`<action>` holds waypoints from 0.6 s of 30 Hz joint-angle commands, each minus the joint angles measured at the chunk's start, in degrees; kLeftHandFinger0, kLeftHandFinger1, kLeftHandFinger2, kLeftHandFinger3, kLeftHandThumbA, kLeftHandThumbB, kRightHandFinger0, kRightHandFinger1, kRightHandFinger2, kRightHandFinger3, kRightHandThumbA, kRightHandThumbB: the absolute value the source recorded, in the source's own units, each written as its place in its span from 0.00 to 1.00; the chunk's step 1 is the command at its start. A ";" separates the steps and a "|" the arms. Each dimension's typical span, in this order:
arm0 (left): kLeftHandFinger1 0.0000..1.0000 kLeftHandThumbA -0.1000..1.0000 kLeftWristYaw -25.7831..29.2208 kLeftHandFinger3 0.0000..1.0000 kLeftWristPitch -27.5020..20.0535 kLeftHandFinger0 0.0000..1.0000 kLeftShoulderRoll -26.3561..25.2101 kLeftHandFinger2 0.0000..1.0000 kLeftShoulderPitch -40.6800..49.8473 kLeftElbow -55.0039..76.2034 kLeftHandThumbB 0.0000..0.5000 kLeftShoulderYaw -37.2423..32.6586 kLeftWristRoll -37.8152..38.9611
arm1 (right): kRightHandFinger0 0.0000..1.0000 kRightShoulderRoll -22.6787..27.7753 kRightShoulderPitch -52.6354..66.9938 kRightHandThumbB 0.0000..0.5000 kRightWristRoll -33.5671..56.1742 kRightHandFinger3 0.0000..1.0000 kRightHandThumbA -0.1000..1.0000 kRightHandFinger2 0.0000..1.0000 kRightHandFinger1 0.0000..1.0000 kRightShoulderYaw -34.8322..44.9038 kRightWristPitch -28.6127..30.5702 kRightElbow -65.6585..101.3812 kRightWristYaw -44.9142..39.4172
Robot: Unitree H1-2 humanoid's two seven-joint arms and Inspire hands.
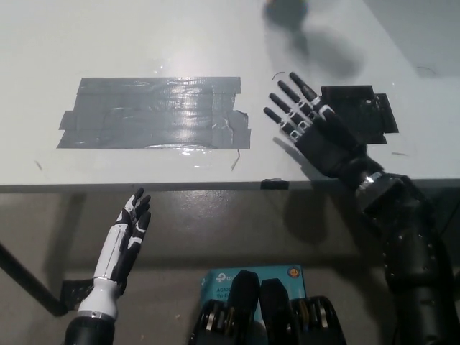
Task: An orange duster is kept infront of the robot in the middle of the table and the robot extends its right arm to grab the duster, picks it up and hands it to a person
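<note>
Now, from the head camera, the black right hand (310,129) hovers empty over the white table (144,36), fingers spread, between grey tape patch (154,113) and black tape patch (363,111); white left hand (129,233) rests below the table edge, fingers apart; the duster is out of sight.

White glossy table (108,43) w/ grey tape patch (154,113) & black tape patch (363,111), grey floor (43,237) below.
</note>
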State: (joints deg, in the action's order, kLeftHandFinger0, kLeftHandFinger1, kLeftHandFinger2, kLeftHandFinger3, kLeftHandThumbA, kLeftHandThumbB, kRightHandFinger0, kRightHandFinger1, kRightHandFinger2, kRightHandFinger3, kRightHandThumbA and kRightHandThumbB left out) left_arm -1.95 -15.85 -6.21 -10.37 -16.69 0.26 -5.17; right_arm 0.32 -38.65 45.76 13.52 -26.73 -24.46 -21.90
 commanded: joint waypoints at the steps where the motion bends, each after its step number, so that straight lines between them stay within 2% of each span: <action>1: 1.00 0.90 0.02 1.00 -0.25 0.98 -0.59 1.00 -1.61 0.81 0.16 0.19 0.56 | 1.00 2.31 1.18 0.99 -1.08 1.00 0.89 1.00 1.00 -1.41 1.92 10.37 -3.96; 5: 1.00 0.90 0.19 1.00 -0.43 0.98 -0.91 1.00 -1.52 0.72 0.16 0.12 -0.06 | 1.00 2.28 6.29 0.89 -3.38 1.00 0.95 1.00 1.00 -1.43 2.83 24.00 0.89; 8: 1.00 0.91 0.24 1.00 -0.46 0.97 -0.88 1.00 -1.43 0.56 0.16 0.24 0.11 | 1.00 2.70 10.69 0.91 -6.98 1.00 0.95 1.00 1.00 -2.06 3.48 33.17 3.57; 9: 1.00 0.91 0.22 1.00 -0.36 0.97 -0.86 1.00 -1.22 0.70 0.16 0.22 0.08 | 1.00 3.15 13.15 0.88 -7.30 1.00 0.89 1.00 1.00 -2.08 2.96 36.60 3.84; 10: 1.00 0.91 0.22 1.00 -0.36 0.97 -0.85 1.00 -1.07 0.72 0.16 0.21 0.08 | 1.00 3.35 14.51 0.87 -7.04 1.00 0.88 1.00 1.00 -2.00 2.46 38.23 3.87; 11: 1.00 0.91 0.16 1.00 -0.45 0.96 -0.83 1.00 -0.90 0.67 0.16 0.19 0.14 | 1.00 4.03 16.24 0.81 -8.34 1.00 0.89 1.00 1.00 -2.49 2.93 39.44 3.50; 12: 1.00 0.91 0.10 1.00 -0.55 0.96 -0.82 1.00 -0.72 0.60 0.16 0.17 0.21 | 1.00 4.84 18.23 0.81 -9.94 1.00 0.89 1.00 1.00 -3.12 3.54 40.78 3.09; 16: 1.00 0.92 0.13 1.00 -0.85 0.95 -0.78 1.00 0.51 0.50 0.16 0.02 -0.01 | 1.00 6.18 23.63 0.67 -14.35 1.00 0.89 1.00 1.00 -4.84 6.58 41.32 2.10; 18: 1.00 0.92 0.12 1.00 -0.93 0.95 -0.63 1.00 1.01 0.44 0.16 -0.03 0.08 | 1.00 6.98 25.81 0.68 -17.22 1.00 0.90 1.00 1.00 -6.11 9.26 40.54 1.74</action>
State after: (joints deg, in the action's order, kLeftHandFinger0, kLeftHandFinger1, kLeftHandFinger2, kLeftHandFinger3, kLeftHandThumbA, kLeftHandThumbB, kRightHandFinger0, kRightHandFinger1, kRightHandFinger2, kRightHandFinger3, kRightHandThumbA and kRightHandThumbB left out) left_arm -1.95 -15.85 -6.27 -10.40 -16.72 0.26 -5.21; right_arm 4.90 -17.18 38.00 9.94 -25.26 12.58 -19.87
